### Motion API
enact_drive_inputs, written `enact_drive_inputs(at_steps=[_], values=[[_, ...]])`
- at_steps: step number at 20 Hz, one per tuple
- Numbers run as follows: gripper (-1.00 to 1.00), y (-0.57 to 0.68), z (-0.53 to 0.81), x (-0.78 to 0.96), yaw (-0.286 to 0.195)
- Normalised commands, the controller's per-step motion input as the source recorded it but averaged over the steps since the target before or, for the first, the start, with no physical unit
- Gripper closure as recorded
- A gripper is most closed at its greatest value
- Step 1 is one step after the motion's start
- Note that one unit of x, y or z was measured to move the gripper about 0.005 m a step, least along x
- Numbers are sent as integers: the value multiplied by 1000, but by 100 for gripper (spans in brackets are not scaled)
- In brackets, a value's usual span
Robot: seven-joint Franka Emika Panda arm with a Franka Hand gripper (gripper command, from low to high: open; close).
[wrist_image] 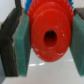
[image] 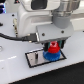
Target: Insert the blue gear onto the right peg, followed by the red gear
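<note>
Exterior view: gripper (image: 52, 47) jaws clamped on red gear (image: 52, 49), directly above blue gear (image: 50, 56) lying on grey plate (image: 33, 59) on white surface (image: 70, 70). Wrist view: red gear (wrist_image: 49, 36) between green pads (wrist_image: 22, 41).

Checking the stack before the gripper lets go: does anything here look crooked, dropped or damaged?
Nothing stands out. The red gear sits between the fingers of the gripper, directly above the blue gear on the grey plate. Its teeth and hub look intact. The peg itself is hidden.
</note>
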Motion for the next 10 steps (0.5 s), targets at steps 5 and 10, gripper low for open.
enact_drive_inputs(at_steps=[5, 10], values=[[100, -57, -204, 245, 0], [-100, 9, 24, 118, 0]])
